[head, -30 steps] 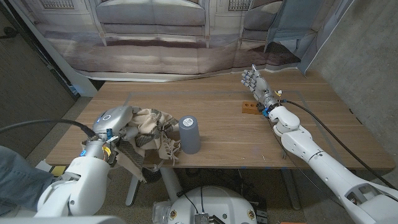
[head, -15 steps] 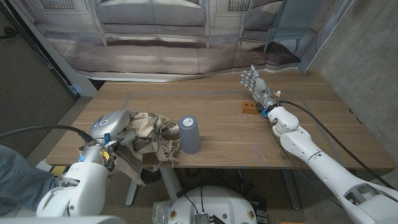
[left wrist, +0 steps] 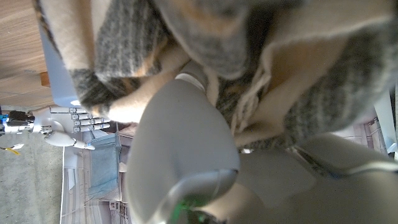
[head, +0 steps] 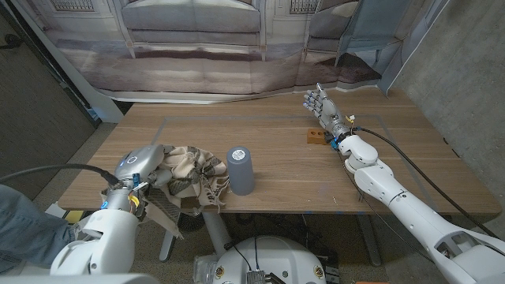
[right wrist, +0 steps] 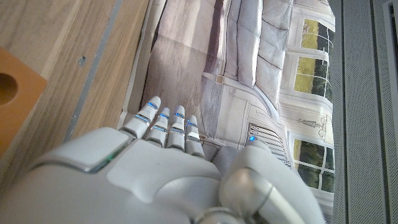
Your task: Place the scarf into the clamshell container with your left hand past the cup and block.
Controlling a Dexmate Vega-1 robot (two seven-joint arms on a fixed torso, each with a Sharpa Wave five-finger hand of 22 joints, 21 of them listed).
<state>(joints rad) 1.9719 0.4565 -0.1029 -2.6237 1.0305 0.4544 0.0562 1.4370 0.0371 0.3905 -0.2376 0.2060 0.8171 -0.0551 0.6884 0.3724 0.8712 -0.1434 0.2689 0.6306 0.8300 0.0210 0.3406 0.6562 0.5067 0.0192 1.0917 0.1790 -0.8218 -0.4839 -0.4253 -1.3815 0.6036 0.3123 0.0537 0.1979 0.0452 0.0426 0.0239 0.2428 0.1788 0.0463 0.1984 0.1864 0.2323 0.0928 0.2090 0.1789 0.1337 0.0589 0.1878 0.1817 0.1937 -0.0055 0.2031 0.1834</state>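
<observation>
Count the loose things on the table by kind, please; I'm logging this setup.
Scarf: 1
Grey cup: 1
Wooden block: 1
Total: 3

A wooden table [head: 276,170] carries everything. Near its front edge stands a grey cup [head: 240,170], upright. Just to the cup's left lies a bunched beige-and-grey scarf [head: 189,172] — its fringe spills over the table's front edge. Well apart, toward the far right, sits a small orange block [head: 315,136] with holes in it — the same block [right wrist: 15,96] rests on the wood in the right wrist view.
</observation>
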